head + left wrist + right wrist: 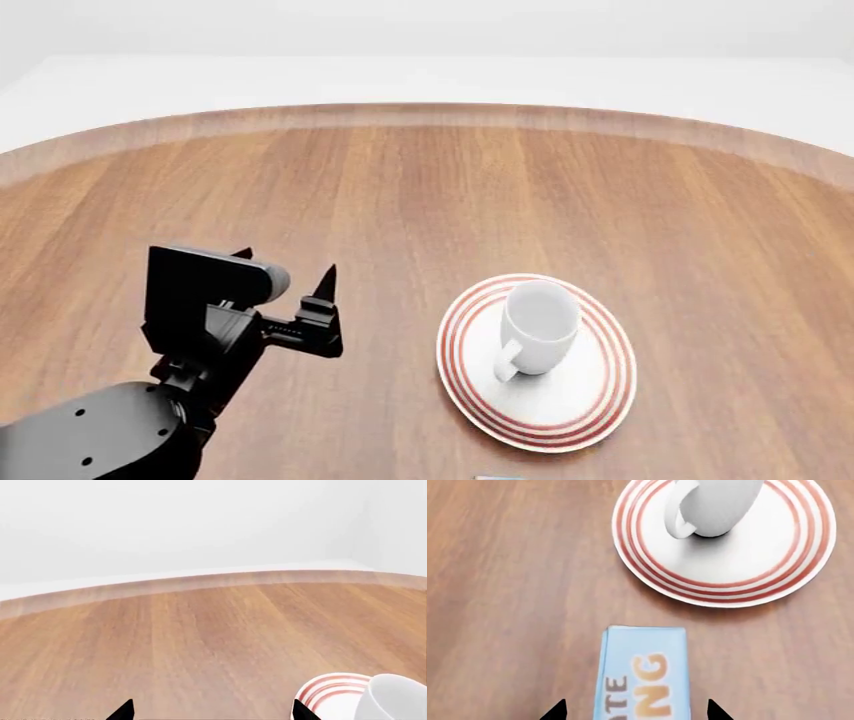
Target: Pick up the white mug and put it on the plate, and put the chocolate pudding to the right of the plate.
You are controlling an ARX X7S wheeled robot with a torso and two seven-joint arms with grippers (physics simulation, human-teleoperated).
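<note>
The white mug stands upright on the red-ringed plate, handle toward me. My left gripper is open and empty, hovering over bare wood to the left of the plate. Its wrist view shows the gripper with the plate and mug beside one fingertip. The chocolate pudding lies flat, light-blue face up, just in front of the plate and mug. My right gripper is open, its tips either side of the box with gaps showing. It is out of the head view.
The round wooden table has its curved far edge against a white floor and wall. Only a sliver of the pudding box shows at the bottom edge of the head view.
</note>
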